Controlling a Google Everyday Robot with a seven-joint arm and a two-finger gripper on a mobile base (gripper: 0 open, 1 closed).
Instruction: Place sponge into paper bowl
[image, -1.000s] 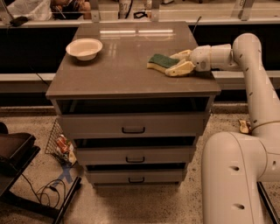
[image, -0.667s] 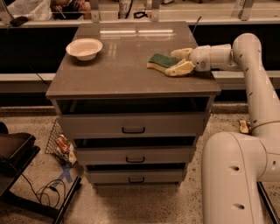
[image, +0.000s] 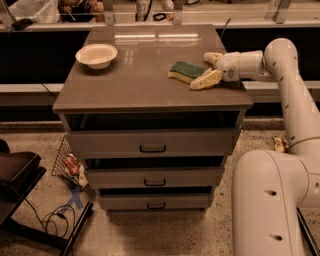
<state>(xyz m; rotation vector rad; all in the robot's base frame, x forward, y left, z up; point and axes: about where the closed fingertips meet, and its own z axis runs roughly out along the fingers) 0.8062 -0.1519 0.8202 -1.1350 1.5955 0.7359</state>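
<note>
One sponge, green up, long axis twd hand; fingers spread beside it.

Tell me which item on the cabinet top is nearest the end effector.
The sponge, green face up: the open end effector is at its end, while the paper bowl sits far across the cabinet top.

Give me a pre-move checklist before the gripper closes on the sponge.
1. Gripper open, at the sponge's right end: ok.
2. Sponge lying flat on the tabletop, green side up: ok.
3. Sponge fully between the fingers: not ok.
4. Paper bowl upright and empty, at the far left: ok.
5. Sponge in bowl: not ok, not yet done.
</note>
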